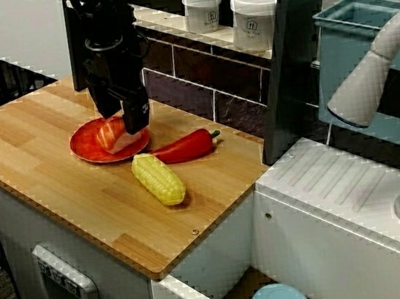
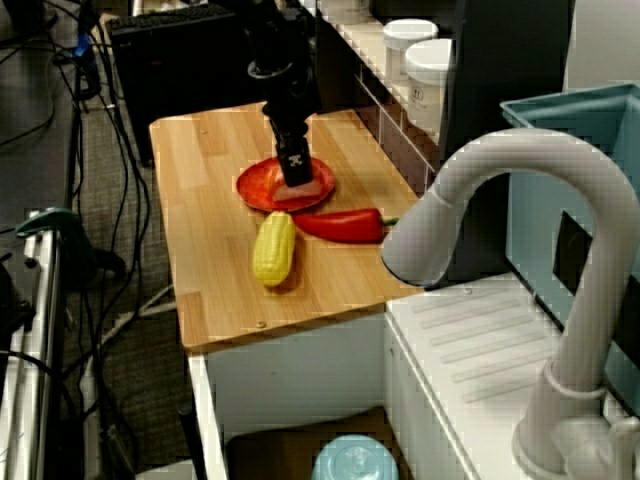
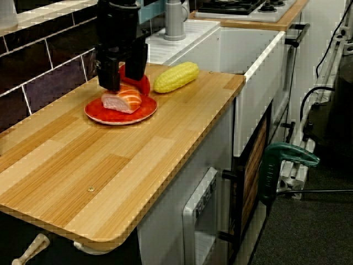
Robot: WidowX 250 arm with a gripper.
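Wooden counter (image 1: 51, 198) in the high view across the worktop, and we've got the black gripper (image 1: 122, 121) low over the round red plastic plate (image 1: 84, 148), fingers spread, nothing clamped. The risk as we read it is that an off-centre close could skid the pink-and-orange salmon slice (image 1: 115, 137) across the slick plate. A finger catching the rim could also tip the plate. The slice lies directly under the jaws, on the plate's 3 o'clock half. The glossy red chilli pepper (image 1: 185, 146) sits at 4 o'clock of the plate, the yellow corn cob (image 1: 158, 178) at 5.

Over to the view from behind the tap: the gripper (image 2: 294, 176) hides most of the slice (image 2: 308, 189), so we can't judge contact here. The pepper lies close at 5 o'clock, and a shoved slice could slide into it.

Down to the low view along the counter, our best look. The slice (image 3: 122, 100) rests flat on the plate (image 3: 107, 116), between the two open fingers (image 3: 108, 80). Their tips stand at its top edge; touching or just clear, we can't say.
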